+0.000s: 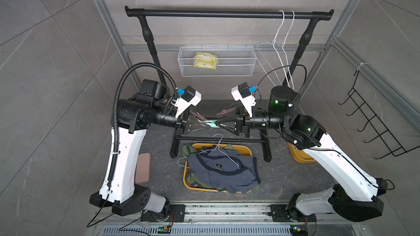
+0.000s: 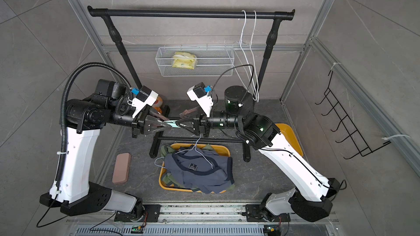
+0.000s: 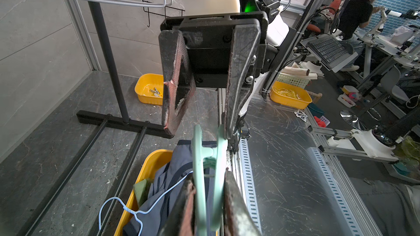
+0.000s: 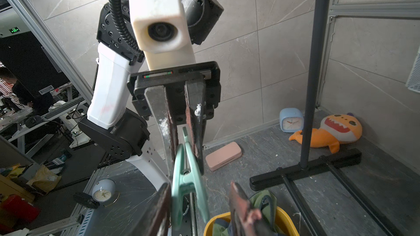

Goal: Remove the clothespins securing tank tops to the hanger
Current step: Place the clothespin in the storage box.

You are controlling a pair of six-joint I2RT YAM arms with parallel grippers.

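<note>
Your left hand (image 3: pixel 209 186) pinches the mint-green plastic clothespin (image 3: pixel 200 155); your right hand (image 4: pixel 198 189) stands spread around it. Release early and it may fall.

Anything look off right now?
The tank tops lie heaped in the yellow bin, the navy one spilling over its rim, a wire hanger lying on top. A pad on the right gripper looks torn.

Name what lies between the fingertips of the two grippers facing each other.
A mint green clothespin: the left gripper is shut on one end, the right gripper stands open around the other. Both wrist views show it.
</note>
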